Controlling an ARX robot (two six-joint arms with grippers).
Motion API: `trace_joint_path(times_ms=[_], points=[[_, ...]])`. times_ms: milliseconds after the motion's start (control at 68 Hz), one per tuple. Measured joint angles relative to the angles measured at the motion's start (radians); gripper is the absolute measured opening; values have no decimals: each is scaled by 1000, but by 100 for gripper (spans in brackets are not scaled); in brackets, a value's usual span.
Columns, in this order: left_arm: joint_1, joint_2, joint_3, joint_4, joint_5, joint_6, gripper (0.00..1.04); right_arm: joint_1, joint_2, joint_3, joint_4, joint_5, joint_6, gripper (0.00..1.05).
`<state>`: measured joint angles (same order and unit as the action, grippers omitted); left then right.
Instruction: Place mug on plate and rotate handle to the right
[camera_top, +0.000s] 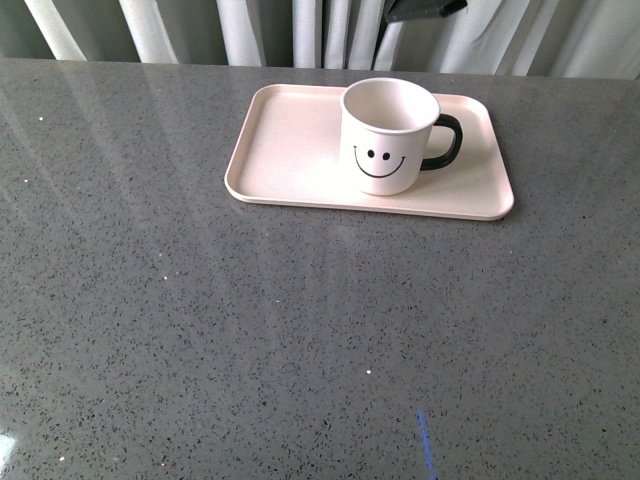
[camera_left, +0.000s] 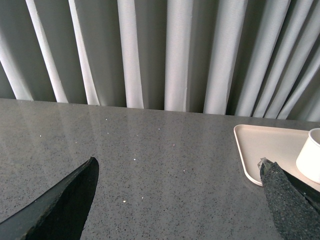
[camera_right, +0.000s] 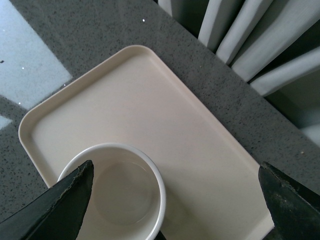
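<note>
Staged indoor test setting rather than a lived-in room. A broad desk (camera_top: 200, 320) of grey speckled, polished stone-like material fills the front view and reflects light in pale streaks. Behind its far edge hang pleated grey-white curtains (camera_left: 175, 55) in vertical folds, closing off the whole background. A short blue streak shows on the desk near its front edge. The only household objects are a pale pink plate (camera_top: 290, 150) and the smiley-face mug (camera_top: 385, 135) standing on it.
</note>
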<state>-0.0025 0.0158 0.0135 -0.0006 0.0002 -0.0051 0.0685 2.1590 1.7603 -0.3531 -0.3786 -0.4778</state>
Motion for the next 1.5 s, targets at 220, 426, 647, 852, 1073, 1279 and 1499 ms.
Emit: trace_joint_path(times_ms=[220, 426, 647, 852, 1073, 1279, 1499], points=[[0, 0, 0, 0, 0, 0, 96, 9, -219, -635, 1086, 446, 391, 57], [0, 0, 0, 0, 0, 0, 95, -17, -472, -1062, 1365, 436, 462, 13], [0, 0, 0, 0, 0, 0, 95, -53, -636, -1311, 1417, 380, 467, 2], [0, 0, 0, 0, 0, 0, 95, -69, -784, -1464, 1423, 378, 468, 2], [0, 0, 0, 0, 0, 0, 95, -69, -877, -1596, 1452, 378, 468, 2], [0, 0, 0, 0, 0, 0, 95, -69, -1045, -1667, 1358, 379, 468, 2], [0, 0, 0, 0, 0, 0, 95, -69, -1223, -1715, 1227, 379, 468, 2]])
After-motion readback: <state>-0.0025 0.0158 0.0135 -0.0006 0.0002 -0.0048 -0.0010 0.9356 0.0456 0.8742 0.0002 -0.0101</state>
